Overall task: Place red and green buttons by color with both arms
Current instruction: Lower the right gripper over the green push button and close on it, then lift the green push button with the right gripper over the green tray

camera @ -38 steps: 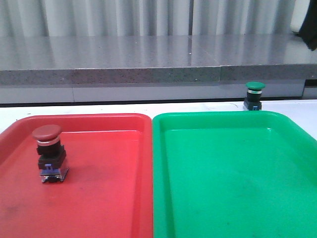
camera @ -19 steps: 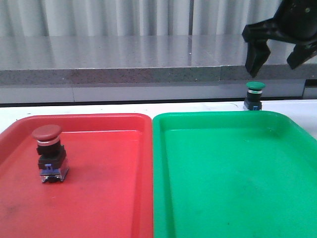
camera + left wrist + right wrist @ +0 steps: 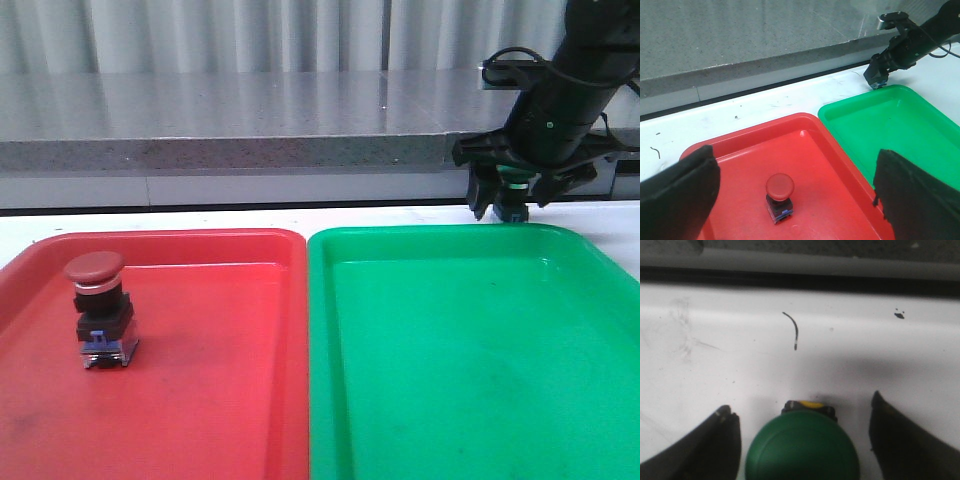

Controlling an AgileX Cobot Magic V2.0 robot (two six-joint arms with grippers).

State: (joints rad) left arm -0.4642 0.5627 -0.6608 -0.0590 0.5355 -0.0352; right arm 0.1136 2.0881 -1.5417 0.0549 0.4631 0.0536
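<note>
Right pincer [image 3: 517, 196] is spread wide and down around the green button [image 3: 514, 193], one finger on each side. In the right wrist view both fingers [image 3: 715, 440] stand clear of the green cap [image 3: 802, 447], visible gap on either side, no contact, nothing grasped. Green button stands upright on the white table [image 3: 400, 215], just behind the far edge of the green tray [image 3: 470, 360], outside it.

Left pincer [image 3: 795, 200] is also spread wide and carrying nothing, hanging well above the red tray [image 3: 735, 150]; only its two dark fingers show at the edges of the left wrist view. Red button [image 3: 98, 305] stands upright inside the red tray, on its left part, cap up, blue-clear base on the tray floor. The two trays sit side by side, edges touching, red on the left, green on the right.
</note>
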